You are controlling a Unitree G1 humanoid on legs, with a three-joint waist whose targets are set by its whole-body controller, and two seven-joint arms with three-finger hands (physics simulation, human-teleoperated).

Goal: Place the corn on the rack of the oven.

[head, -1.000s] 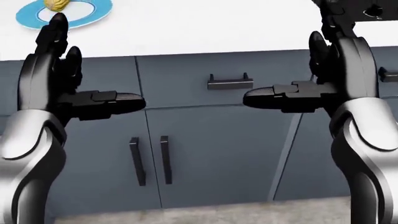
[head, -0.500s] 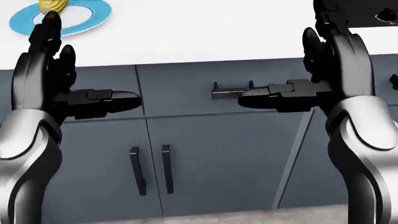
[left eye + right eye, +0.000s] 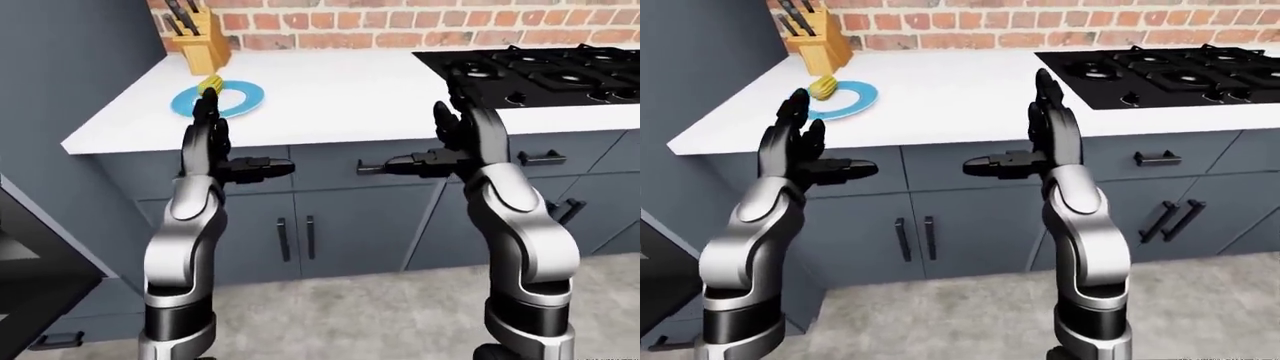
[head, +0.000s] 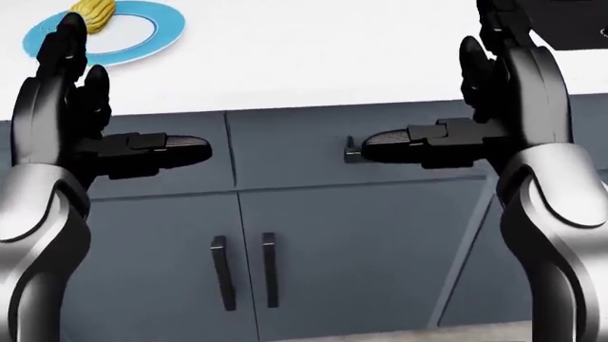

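Note:
The yellow corn [image 3: 823,87] lies at the top-left edge of a blue plate [image 3: 852,100] on the white counter [image 3: 970,90], near its left end. My left hand [image 3: 812,144] is raised below and in front of the plate, open, fingers upright and thumb pointing right, holding nothing. At the same height, my right hand [image 3: 1032,139] mirrors it in front of the drawer row, open and empty. In the head view, the left hand's fingertips [image 4: 68,28] overlap the plate's edge. A dark slab [image 3: 35,274] at the lower left may be the oven's door; no rack shows.
A wooden knife block [image 3: 810,37] stands behind the plate against the brick wall. A black gas hob [image 3: 1170,67] fills the counter's right part. Grey cabinet doors with black handles [image 3: 912,238] run below. A tall grey panel [image 3: 70,67] rises at left.
The whole head view has shifted: plate, corn and cabinet handles slid slightly right, so the camera has moved. Both hands keep the same open pose.

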